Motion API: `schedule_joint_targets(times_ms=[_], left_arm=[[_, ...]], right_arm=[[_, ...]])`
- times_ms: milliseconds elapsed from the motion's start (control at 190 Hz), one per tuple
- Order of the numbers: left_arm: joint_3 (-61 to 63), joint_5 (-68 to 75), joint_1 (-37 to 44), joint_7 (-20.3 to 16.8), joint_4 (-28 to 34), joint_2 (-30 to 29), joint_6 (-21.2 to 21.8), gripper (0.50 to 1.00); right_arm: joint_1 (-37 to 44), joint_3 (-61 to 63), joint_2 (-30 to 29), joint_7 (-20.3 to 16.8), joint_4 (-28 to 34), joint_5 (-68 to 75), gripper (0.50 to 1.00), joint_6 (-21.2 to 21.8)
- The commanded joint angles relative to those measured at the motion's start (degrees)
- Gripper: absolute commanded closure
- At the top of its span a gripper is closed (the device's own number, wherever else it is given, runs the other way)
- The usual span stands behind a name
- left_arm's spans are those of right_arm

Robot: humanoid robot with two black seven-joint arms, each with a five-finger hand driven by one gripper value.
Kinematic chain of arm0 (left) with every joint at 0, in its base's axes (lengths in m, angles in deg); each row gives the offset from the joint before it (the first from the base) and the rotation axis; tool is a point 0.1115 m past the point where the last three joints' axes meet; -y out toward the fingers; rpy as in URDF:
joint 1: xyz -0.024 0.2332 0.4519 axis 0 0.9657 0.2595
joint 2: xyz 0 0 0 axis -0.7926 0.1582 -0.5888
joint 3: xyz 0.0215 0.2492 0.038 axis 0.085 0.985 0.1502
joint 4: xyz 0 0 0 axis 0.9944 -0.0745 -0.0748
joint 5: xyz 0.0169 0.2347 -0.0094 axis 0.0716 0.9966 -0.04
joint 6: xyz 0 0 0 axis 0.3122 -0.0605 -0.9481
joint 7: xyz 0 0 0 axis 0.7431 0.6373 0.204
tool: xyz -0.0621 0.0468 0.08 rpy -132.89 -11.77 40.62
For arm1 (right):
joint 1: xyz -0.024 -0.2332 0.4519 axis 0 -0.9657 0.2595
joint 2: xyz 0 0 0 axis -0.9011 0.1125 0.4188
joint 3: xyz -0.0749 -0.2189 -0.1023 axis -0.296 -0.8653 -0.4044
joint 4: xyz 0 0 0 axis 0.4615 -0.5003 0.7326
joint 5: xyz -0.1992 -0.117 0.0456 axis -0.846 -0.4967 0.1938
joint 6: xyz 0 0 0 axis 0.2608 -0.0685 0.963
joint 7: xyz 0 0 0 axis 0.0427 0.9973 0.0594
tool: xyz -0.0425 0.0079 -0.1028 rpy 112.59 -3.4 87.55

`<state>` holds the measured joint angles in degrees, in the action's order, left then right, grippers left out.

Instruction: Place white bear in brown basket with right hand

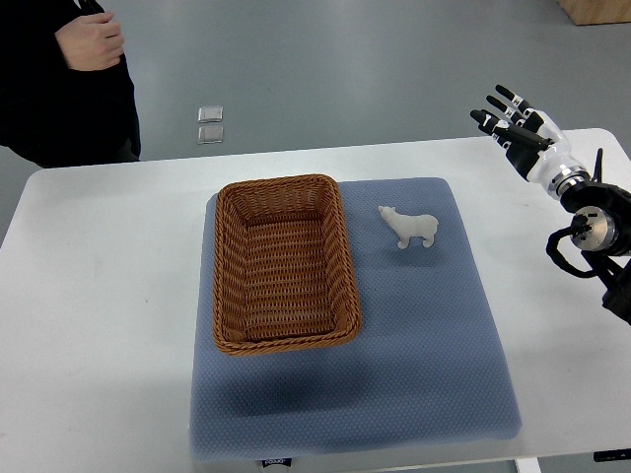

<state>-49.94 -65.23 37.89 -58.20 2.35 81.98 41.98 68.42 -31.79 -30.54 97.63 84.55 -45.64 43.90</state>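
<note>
White bear (409,229) stands upright on the blue mat (434,355), just right of the brown basket (235,296), not touching it. Right hand (521,133) hovers above the tabletop's (99,315) far right corner, fingers (493,101) spread, holding nothing. A person's hand (89,41) shows top left.
</note>
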Motion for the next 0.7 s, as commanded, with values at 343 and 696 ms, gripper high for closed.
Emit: schedule_joint_targets(times_ms=[343,696], left_arm=[[0.0,0.0,0.0,0.0,-0.1,0.0,0.0,0.500],[-0.1,0.0,0.0,0.0,-0.1,0.0,0.0,0.500]], right_arm=[[0.1,0.0,0.0,0.0,0.1,-0.1,0.576,0.0],[0.2,-0.2,0.0,0.0,0.2,-0.2,0.576,0.2]])
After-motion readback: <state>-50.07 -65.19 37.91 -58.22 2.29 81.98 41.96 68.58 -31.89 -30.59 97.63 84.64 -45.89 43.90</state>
